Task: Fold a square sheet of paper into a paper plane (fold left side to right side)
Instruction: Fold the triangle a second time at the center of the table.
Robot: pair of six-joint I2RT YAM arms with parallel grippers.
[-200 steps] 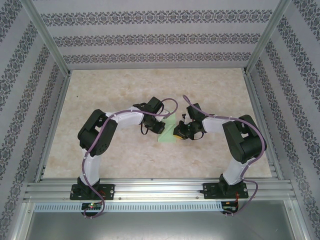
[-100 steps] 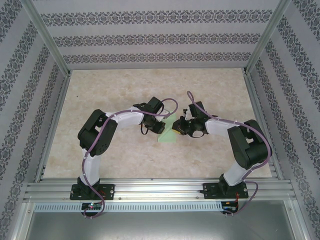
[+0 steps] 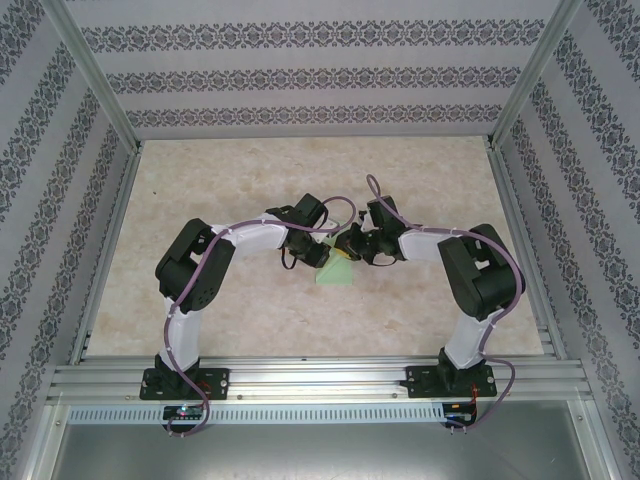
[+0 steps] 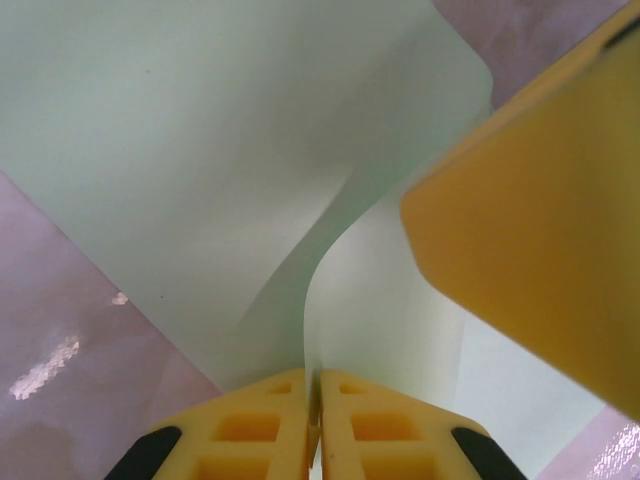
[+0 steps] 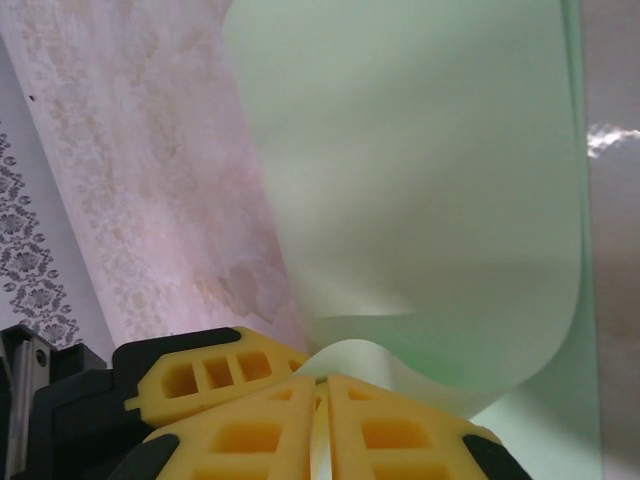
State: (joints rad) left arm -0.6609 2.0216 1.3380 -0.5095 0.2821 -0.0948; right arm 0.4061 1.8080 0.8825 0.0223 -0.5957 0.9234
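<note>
Just above the middle of the tabletop (image 3: 230, 180), the left gripper (image 4: 318, 385) and right gripper (image 5: 322, 390) sit close together, both sets of jaws clenched on the sheet of paper (image 4: 200, 150), whose raised edge curls off the tabletop, apparently so the left side can swing rightward.

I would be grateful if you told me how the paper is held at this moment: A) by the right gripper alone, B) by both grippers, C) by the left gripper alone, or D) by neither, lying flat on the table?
B: the left gripper is shut on an edge of the paper, and the right gripper is shut on a curled edge of it too.
</note>
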